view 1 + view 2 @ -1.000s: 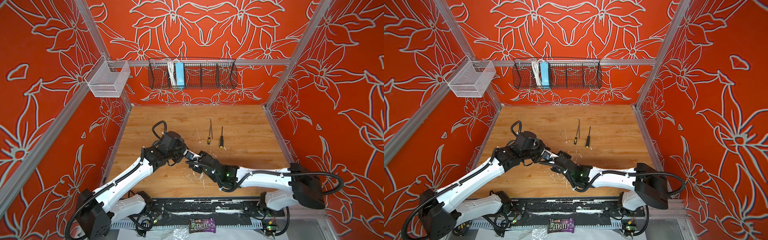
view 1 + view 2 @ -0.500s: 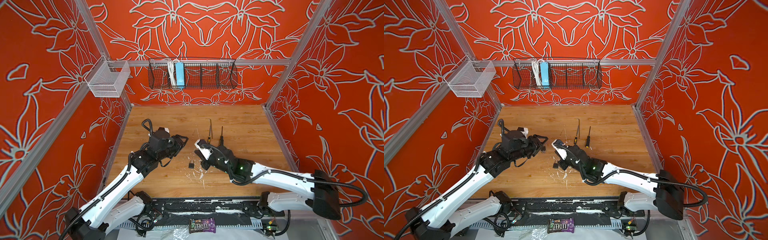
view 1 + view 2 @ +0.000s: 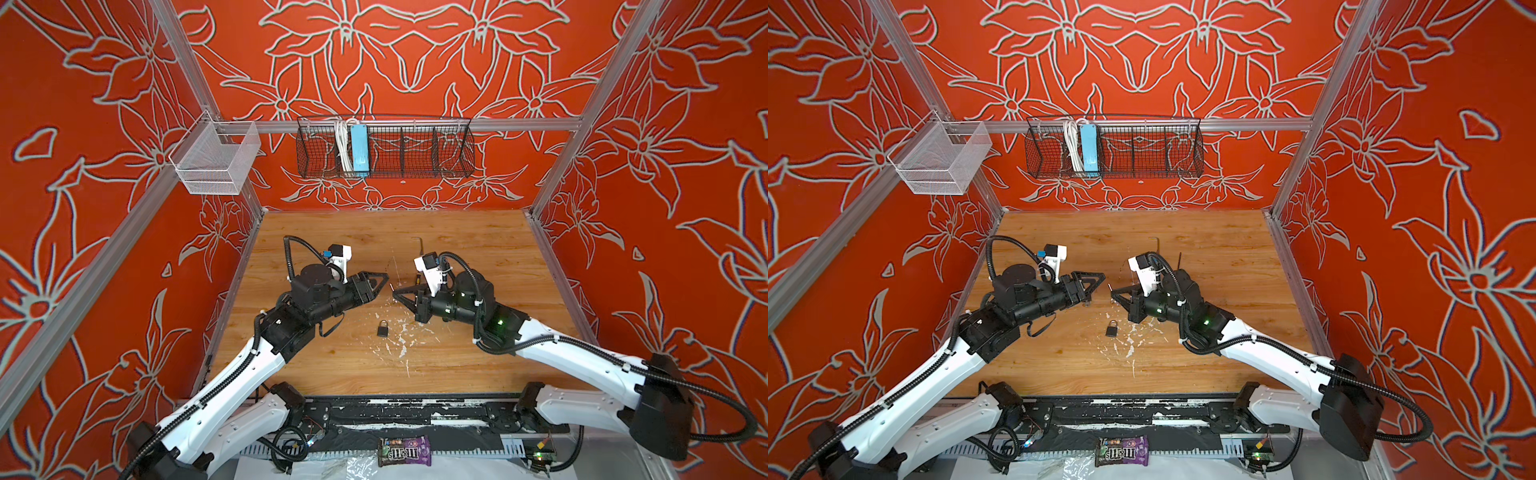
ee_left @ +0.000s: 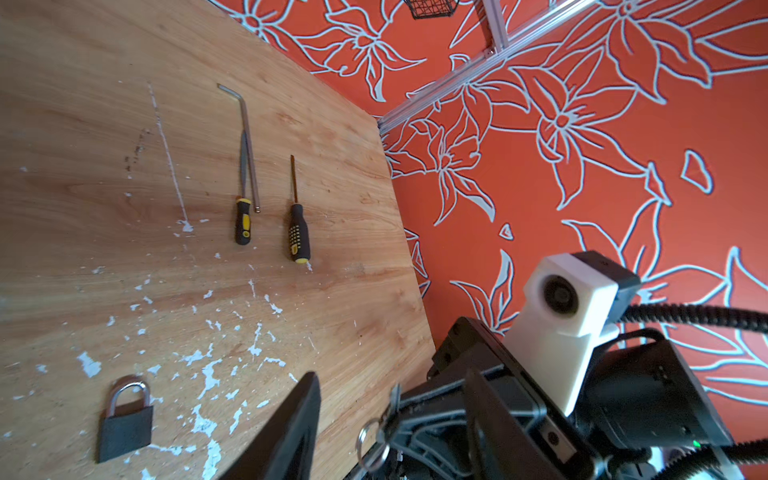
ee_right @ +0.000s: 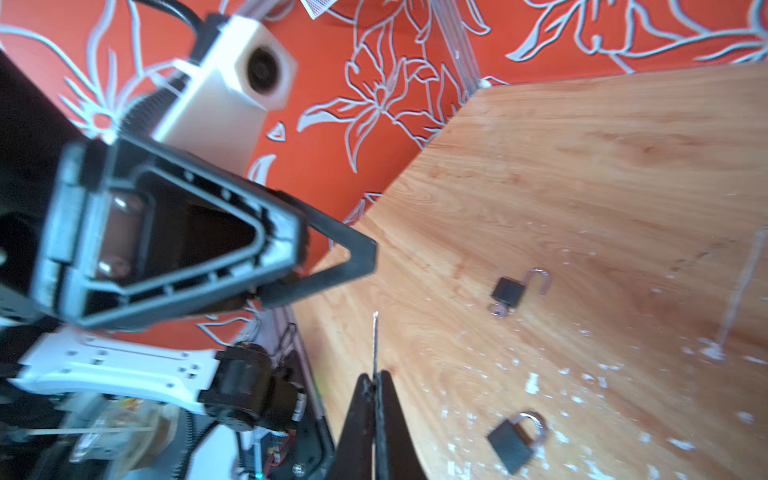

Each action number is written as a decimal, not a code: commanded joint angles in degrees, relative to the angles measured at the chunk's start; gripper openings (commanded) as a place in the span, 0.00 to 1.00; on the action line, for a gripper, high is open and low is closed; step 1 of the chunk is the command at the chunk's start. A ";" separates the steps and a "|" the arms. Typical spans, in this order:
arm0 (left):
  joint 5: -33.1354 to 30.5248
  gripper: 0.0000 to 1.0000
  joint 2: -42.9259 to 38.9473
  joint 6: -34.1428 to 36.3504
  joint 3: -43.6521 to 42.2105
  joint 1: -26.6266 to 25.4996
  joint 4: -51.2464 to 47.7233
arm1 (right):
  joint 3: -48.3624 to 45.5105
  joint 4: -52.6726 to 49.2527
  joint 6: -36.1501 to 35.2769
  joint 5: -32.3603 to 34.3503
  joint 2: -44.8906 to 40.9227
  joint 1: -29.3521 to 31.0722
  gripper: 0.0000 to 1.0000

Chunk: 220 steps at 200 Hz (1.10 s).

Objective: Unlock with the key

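Note:
A small dark padlock [image 3: 382, 329] [image 3: 1111, 329] [image 4: 124, 419] [image 5: 513, 442] lies loose on the wooden table, its shackle looking seated. The right wrist view also shows a second padlock shape [image 5: 509, 291] with its shackle swung open; no other view shows it. My right gripper [image 3: 394, 293] [image 3: 1112, 293] [image 5: 376, 376] hovers behind the padlock, shut on the key [image 5: 375, 336] [image 4: 392, 395], whose ring [image 4: 371, 444] dangles. My left gripper [image 3: 380, 284] [image 3: 1096, 286] [image 4: 390, 376] faces it tip to tip, open and empty.
Two screwdrivers [image 4: 243, 222] [image 4: 299, 235] and a bent hex key [image 4: 245, 137] lie farther back on the table. A black wire basket [image 3: 384, 147] and a white mesh basket [image 3: 216, 160] hang on the walls. A candy pack [image 3: 404, 451] lies below the front rail.
The left gripper opened and let go of the key. Both arms lifted toward the back; the right gripper stays shut on the key.

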 commanded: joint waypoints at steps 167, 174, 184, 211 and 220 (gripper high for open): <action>7.05 0.14 8.14 -0.19 -0.29 -0.13 11.25 | -2.28 13.70 14.41 -8.28 4.06 -4.30 0.00; 6.94 0.10 8.05 -0.14 -0.37 -0.13 11.21 | -2.23 13.74 14.59 -8.34 4.06 -4.51 0.00; 6.83 0.06 8.04 -0.08 -0.50 -0.13 11.21 | -2.19 13.78 14.94 -8.59 4.21 -4.74 0.00; 6.52 0.00 7.87 0.12 -0.64 -0.13 11.21 | -1.67 13.72 15.30 -9.56 4.50 -5.18 0.00; 6.33 0.00 7.96 0.21 -0.58 -0.13 11.03 | -1.50 13.47 15.24 -9.62 4.53 -5.27 0.00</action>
